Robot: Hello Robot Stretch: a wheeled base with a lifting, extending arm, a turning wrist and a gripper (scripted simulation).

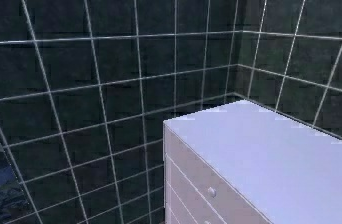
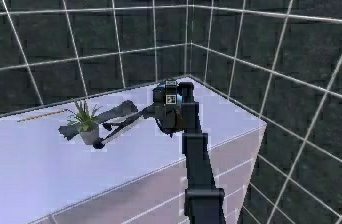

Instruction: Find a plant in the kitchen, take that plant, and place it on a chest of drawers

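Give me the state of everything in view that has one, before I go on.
hand: at the plant; cannot tell whether it holds it.
plant: upright, leaves up.
chest of drawers: drawers shut.
arm: reaching out over the chest's top.

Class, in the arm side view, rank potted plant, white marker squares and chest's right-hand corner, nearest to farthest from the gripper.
1. potted plant, at the gripper.
2. white marker squares, just right, on the arm.
3. chest's right-hand corner, far right.
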